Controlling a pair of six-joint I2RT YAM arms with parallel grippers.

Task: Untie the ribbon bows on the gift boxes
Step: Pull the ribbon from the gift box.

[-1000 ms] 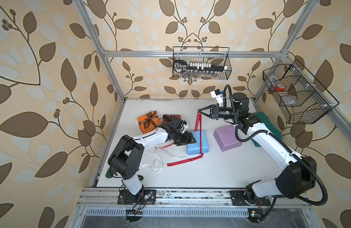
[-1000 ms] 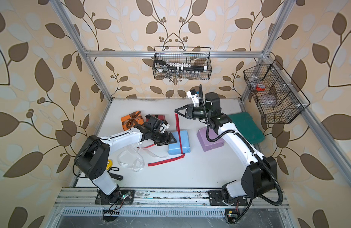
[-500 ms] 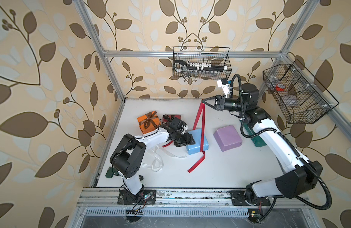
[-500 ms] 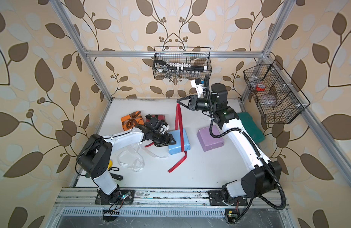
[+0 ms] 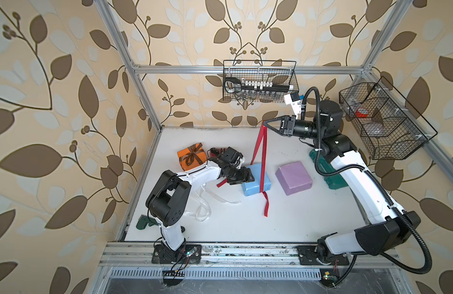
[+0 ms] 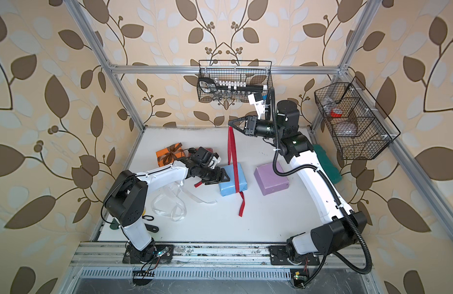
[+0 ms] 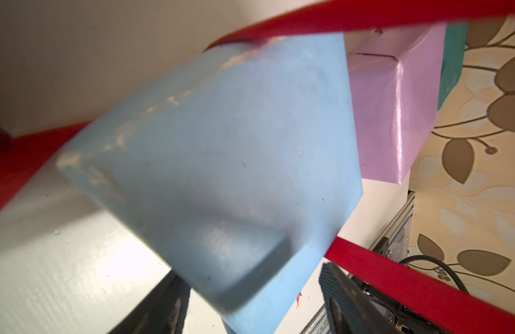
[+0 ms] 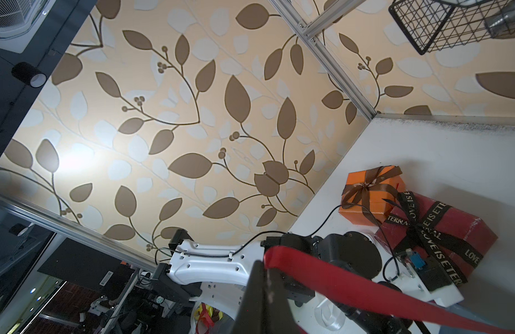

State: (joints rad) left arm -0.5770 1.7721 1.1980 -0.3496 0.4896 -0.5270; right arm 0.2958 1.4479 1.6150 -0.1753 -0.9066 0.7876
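"LOVE IS ETERNAL" on black ribbon (image 8: 411, 208)

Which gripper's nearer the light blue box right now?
Left. The left gripper is at the light blue box, open jaws straddling a corner; the right gripper is raised well above it, shut on the red ribbon.

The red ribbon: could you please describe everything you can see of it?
The red ribbon is a long, flat, satin-looking band, untied, with no bow. The shut right pincer pinches it high above the white table, so two taut strands slope down to the light blue box: one crosses its top and trails onto the table, one drops behind it. A short end shows beside the left pincer.
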